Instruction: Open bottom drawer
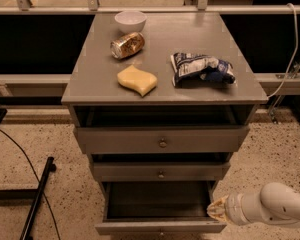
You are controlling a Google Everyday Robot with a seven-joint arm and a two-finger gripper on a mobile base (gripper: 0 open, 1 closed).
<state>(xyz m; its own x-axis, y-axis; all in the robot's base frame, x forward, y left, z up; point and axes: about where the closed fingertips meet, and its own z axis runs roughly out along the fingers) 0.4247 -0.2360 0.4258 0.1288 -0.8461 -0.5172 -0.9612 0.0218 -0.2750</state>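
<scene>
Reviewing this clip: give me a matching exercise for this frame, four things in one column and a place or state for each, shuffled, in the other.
Things:
1. bottom drawer
2. can
3. bowl
4. gripper

Places or states:
A. upright at the back of the cabinet top
B. pulled out, inside showing
C. low on the picture's right, beside the lowest drawer's front corner
D. lying on its side

Pairs: 1-B, 2-D, 3-A, 4-C.
</scene>
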